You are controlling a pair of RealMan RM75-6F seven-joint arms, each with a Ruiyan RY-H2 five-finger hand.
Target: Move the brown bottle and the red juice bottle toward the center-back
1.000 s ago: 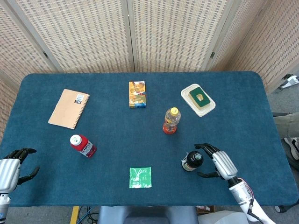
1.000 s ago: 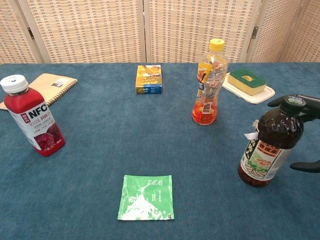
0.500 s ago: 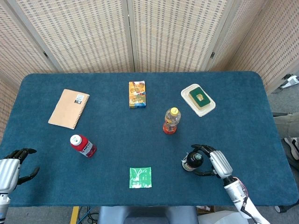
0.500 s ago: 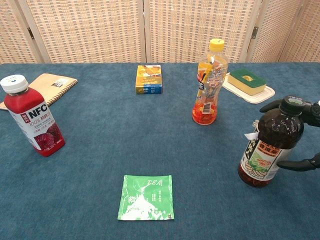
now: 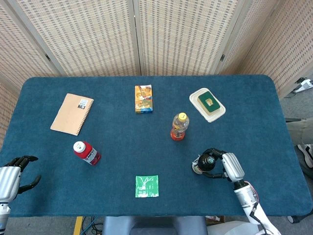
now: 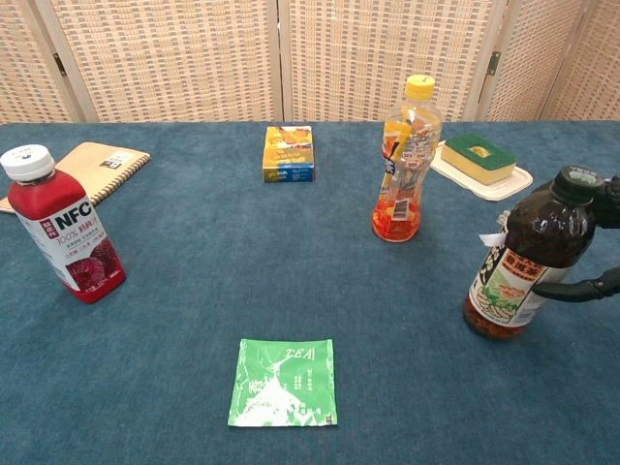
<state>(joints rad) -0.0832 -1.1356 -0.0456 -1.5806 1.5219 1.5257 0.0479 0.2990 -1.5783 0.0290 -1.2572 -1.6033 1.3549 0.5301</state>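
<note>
The brown bottle (image 5: 201,164) stands tilted at the front right of the desk (image 5: 254,112), leaning toward the right hand (image 5: 226,166), whose fingers (image 5: 213,152) wrap its neck and body; in the chest view only dark fingertips (image 6: 581,287) show at the frame's edge, so how firm the hold is seems uncertain. Beyond those fingers toward the back lies open blue cloth, broken only by one yellow-capped orange bottle (image 5: 179,127) and, further back and right, one white tray (image 5: 207,104) carrying a green sponge (image 5: 209,102). The desk's front edge is close behind the wrist.

The red juice bottle (image 5: 86,152) stands upright at front left, well apart from the left hand (image 5: 11,178), which hovers at the desk's left front corner with fingers (image 5: 22,159) spread wide and holding nothing. Between that bottle and the back centre the cloth is bare; one tan notebook (image 5: 72,113) lies off to its back left.

Counted: three bottles, one notebook, one colourful box (image 5: 143,99) at back centre, one green tea sachet (image 5: 146,186) at front centre, between the two hands
</note>
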